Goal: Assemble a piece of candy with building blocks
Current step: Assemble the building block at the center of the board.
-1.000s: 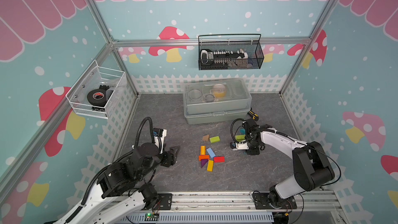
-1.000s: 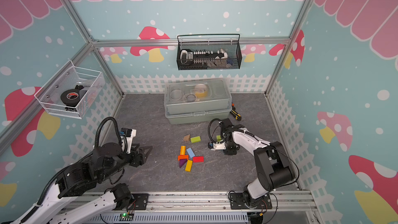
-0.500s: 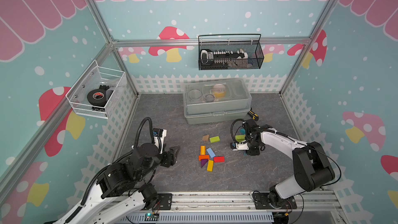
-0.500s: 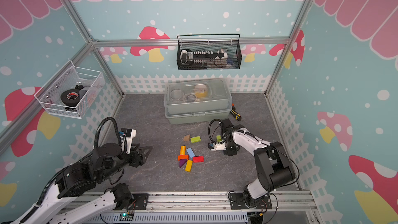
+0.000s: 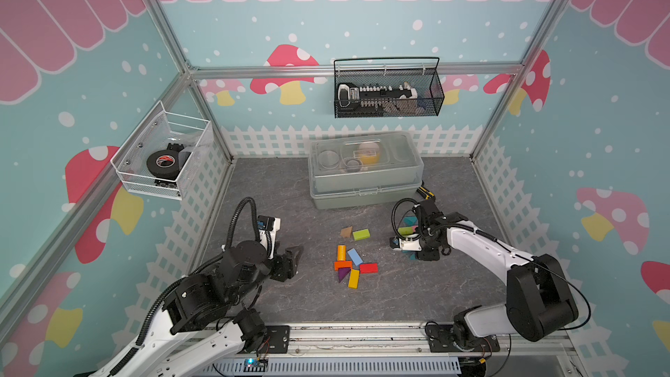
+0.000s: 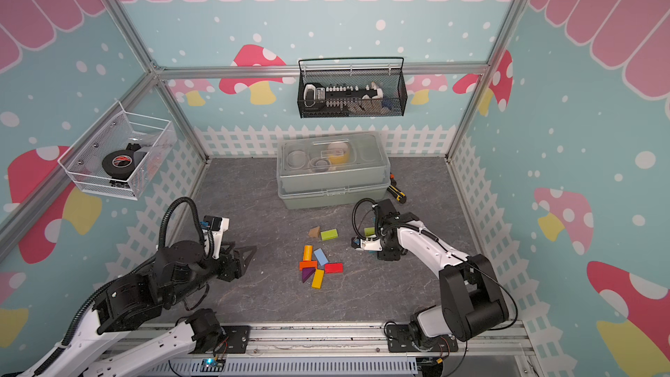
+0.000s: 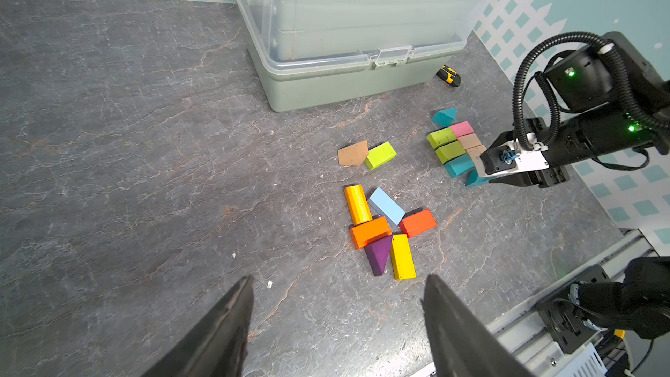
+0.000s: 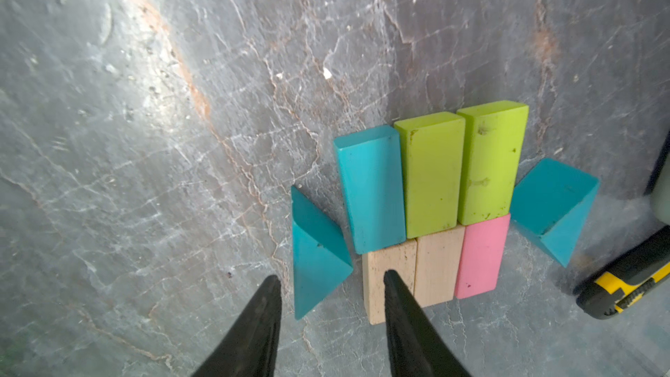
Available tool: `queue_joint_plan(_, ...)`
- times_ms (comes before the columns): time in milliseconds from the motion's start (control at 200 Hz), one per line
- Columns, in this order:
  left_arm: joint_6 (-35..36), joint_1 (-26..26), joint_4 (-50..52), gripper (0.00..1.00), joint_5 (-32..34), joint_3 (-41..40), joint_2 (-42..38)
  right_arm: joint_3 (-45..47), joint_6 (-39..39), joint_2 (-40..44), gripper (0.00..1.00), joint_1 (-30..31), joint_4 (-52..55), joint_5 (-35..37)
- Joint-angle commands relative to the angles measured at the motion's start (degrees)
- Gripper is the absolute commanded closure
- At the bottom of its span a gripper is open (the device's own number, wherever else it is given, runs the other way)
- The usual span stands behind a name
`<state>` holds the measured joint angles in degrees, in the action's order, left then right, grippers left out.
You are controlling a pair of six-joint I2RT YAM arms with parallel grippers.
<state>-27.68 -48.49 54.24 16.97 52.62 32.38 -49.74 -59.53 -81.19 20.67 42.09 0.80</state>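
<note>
Top pair overhead; wrist views low, sharing building blocks (image 8: 431, 172).

Below my matt black end effector (image 8: 330, 275): a scuffed, matt-painted lime-green wooden bar (image 8: 491, 161), a bare-grained tan wooden block (image 8: 438, 266), rough grey stone-look table (image 8: 181, 103).

Changes I see: right gripper (image 8: 330, 279) has opened, and that arm's elbow has moved right and toward the front. Jaws were closer together a second ago, now they stand apart at the lower centre of the right wrist frame. The teal triangular prism (image 8: 315, 248) lies between the tips with a gap on each side, so nothing is clamped. One fingertip (image 8: 395, 291) overlaps the tan block (image 8: 375, 266) in that frame. Too small in the top views to see the jaws' opening there.
</note>
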Motion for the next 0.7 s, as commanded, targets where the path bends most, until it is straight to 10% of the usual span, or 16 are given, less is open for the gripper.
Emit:
queue_joint_plan(0,0.3,-0.5,0.4,0.27,2.7,-0.5,-0.8,1.7,-0.7,1.0,0.51,-0.2,0.4,-0.3)
queue_joint_plan(695,-0.1,-1.4,0.8,0.27,3.8,-0.4,-0.9,4.2,-0.8,-1.8,0.4,-0.2,-7.9,6.1)
